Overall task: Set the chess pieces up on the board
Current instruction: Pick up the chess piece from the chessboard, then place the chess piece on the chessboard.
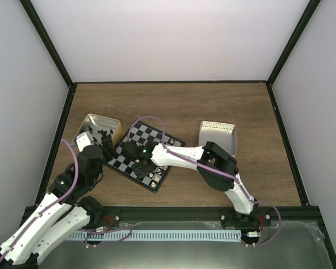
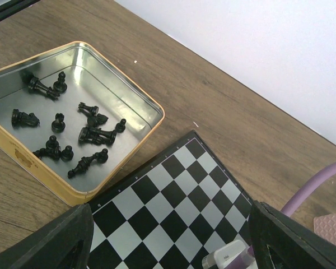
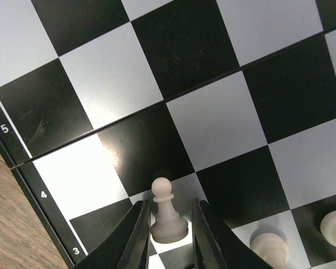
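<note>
only the right wrist view is showing the right gripper (image 3: 169, 205) straddling a cream pawn (image 3: 168, 223) tipped over on the board (image 3: 179, 56); pinching or not, i cannot tell. the left wrist view is showing the left gripper (image 2: 168, 224) spread empty, black pieces (image 2: 92, 134) lying in the gold tin (image 2: 123, 89).

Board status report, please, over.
Left end effector open, empty, above board. Right end effector straddling white pawn on board, grip unclear. Black pieces in tin. No obstruction seen.
</note>
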### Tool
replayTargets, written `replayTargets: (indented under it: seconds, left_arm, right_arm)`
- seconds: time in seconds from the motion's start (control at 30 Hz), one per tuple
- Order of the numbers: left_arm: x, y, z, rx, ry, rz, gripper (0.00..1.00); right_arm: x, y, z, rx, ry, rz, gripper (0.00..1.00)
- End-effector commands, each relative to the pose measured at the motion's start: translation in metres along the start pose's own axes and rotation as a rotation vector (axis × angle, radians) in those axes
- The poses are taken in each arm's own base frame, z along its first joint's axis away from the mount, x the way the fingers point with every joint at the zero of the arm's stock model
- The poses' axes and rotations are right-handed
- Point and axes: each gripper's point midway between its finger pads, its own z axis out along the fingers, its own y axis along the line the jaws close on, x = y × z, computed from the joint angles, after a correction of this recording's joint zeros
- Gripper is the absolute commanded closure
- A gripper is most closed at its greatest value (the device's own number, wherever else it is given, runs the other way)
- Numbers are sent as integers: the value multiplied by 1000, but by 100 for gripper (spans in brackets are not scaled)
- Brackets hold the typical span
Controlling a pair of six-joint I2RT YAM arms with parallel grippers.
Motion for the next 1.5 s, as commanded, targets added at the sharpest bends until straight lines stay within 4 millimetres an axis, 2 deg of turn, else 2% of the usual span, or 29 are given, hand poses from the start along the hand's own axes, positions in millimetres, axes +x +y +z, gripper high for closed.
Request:
replayTargets:
  seconds: [0.0, 0.17, 0.3, 0.37, 0.43, 0.5, 0.6, 0.63, 0.67, 0.83, 1.03, 1.13, 1.3, 1.47]
  left_arm:
    - [-10, -2, -4, 6, -26, -25, 22]
    - [-11, -2, -5, 9, -28, -29, 22]
    - [-13, -5, -7, 19, -30, -42, 22]
    - [-15, -8, -8, 31, -31, -49, 22]
    - [-17, -12, -9, 46, -32, -57, 22]
    - [-19, -16, -10, 59, -30, -64, 22]
    - [-20, -24, -12, 94, -17, -72, 22]
    - [-19, -29, -12, 120, -2, -69, 22]
    - [-18, -36, -13, 152, 9, -60, 22]
    - [-7, -85, -27, 427, 86, 29, 22]
    - [12, -145, -62, 786, 220, 160, 23]
    - [21, -152, -59, 790, 297, 169, 28]
    - [36, -152, -46, 745, 377, 173, 45]
    - [47, -159, -51, 798, 442, 140, 52]
  right_arm:
    - [29, -9, 17, 39, 95, -30, 80]
    - [19, -12, 15, 54, 36, -17, 87]
    - [-5, -16, -2, 56, -114, 14, 88]
    - [-22, -17, -16, 38, -214, 24, 88]
    - [-46, -15, -37, -5, -355, 40, 89]
    - [-62, -15, -60, -47, -469, 48, 89]
    - [-74, -17, -91, -99, -622, 46, 89]
    - [-71, -20, -95, -109, -652, 32, 89]
    - [-75, -18, -114, -142, -721, 16, 89]
    - [-65, -13, -167, -253, -917, -87, 88]
    - [-51, -9, -203, -303, -1012, -194, 91]
    - [-46, -11, -220, -310, -1060, -219, 91]
    - [-43, -22, -237, -271, -1113, -214, 91]
    - [-44, -27, -239, -246, -1124, -191, 91]
